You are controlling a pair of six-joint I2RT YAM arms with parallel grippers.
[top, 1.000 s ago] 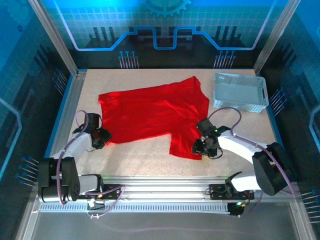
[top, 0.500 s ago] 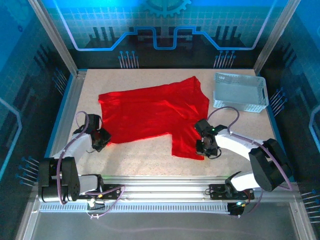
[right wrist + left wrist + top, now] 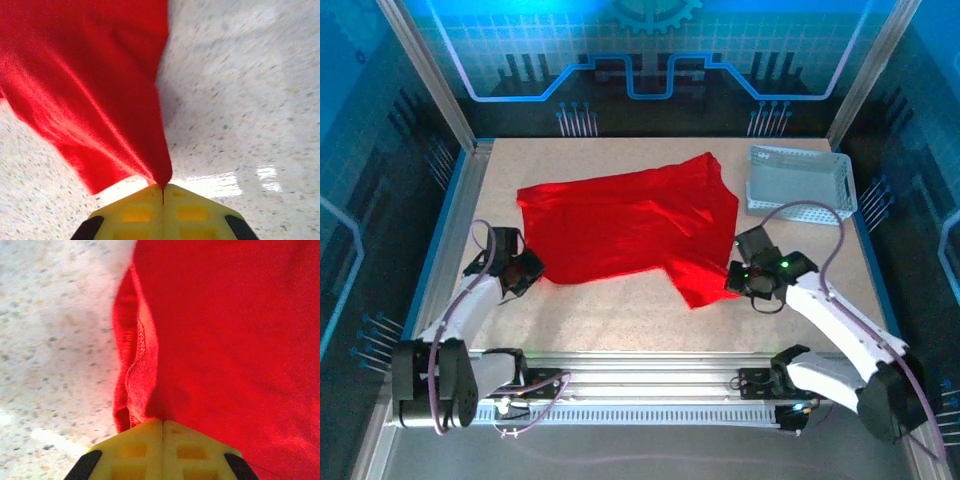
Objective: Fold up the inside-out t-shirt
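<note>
The red t-shirt (image 3: 630, 225) lies spread across the middle of the speckled table (image 3: 610, 310), with the white mesh basket (image 3: 798, 185) at the far right; the left gripper (image 3: 527, 268) is pinched tight on the shirt's near left hem; the right gripper (image 3: 732, 280) is clamped on its near right corner, cloth stretching from the jaws.
</note>
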